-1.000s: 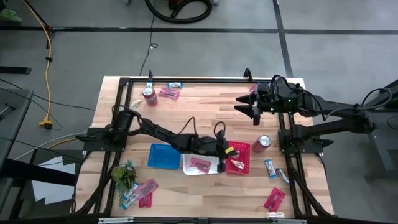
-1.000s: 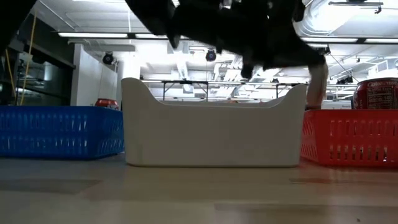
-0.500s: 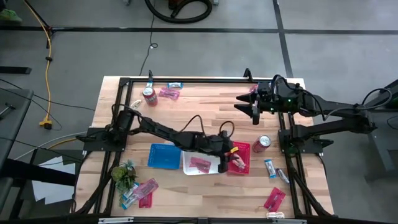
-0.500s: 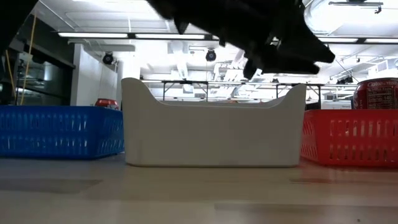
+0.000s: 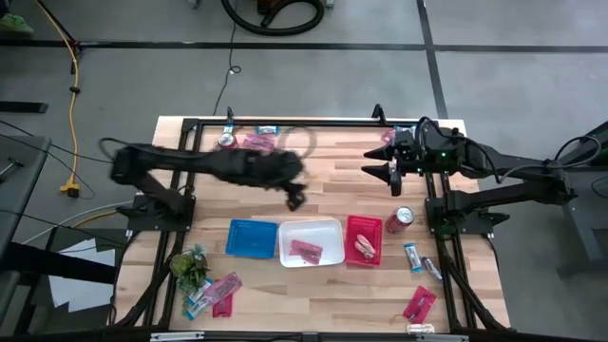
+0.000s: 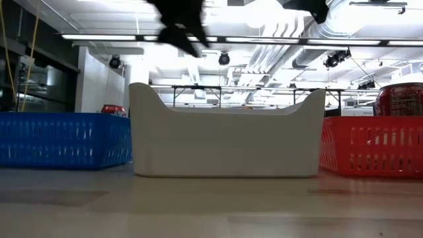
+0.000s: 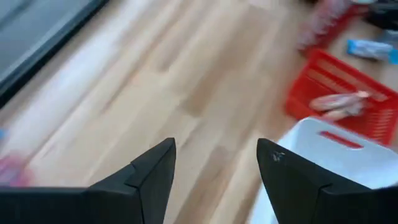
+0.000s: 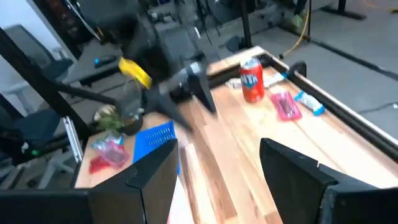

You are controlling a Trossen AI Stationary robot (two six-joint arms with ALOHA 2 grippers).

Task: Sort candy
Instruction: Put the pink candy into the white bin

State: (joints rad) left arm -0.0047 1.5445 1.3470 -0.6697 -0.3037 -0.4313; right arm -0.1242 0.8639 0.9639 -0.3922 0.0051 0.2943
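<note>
Three trays stand in a row near the table's middle: blue (image 5: 251, 237), white (image 5: 311, 231) and red (image 5: 364, 228). A pink candy (image 5: 306, 250) lies flat in the white tray, and a pale candy (image 5: 364, 248) in the red tray (image 7: 303, 87). Loose candy lies at the far left (image 5: 258, 142), the near left (image 5: 217, 289) and the near right (image 5: 418, 302). My left gripper (image 5: 295, 198) hangs open above bare wood beyond the trays, nothing between its fingers (image 7: 155, 168). My right gripper (image 5: 389, 171) waits open and raised at the far right (image 8: 217, 149).
One red soda can (image 5: 228, 145) stands at the far left and another (image 5: 399, 220) right of the red tray. A small green plant (image 5: 188, 268) sits at the near left corner. A black frame (image 5: 313, 123) edges the table. Bare wood lies between the trays and the far edge.
My left gripper has let go of a pale candy over the red tray, where the candy now lies. It has then risen and swung back toward the table's far left, tipping up from pointing steeply down. The left arm now blurs with motion.
</note>
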